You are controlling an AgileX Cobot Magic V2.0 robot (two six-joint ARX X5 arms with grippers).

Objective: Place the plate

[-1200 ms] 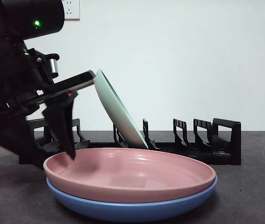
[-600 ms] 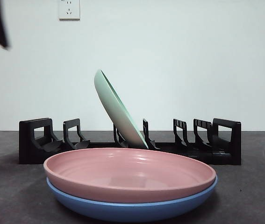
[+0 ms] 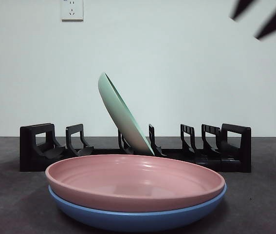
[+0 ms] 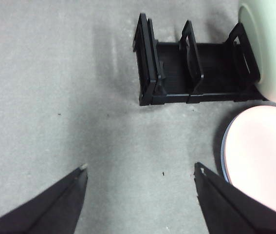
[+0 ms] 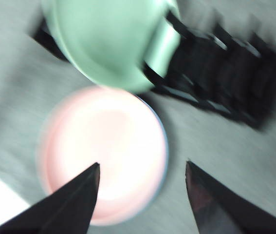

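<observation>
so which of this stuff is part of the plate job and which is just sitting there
Part of the job:
- green plate, leaning in the rack
- rack
- pink plate, stacked on the blue plate
- right claw, open above the stack
- left claw, open, off to the side

Just there:
- wall socket

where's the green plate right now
In the front view the green plate stands tilted in the black dish rack, left of its middle, behind the pink plate stacked on the blue plate.

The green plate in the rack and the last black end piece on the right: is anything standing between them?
No plates. In the front view, only empty dividers of the black rack stand between the green plate and the end piece.
</observation>
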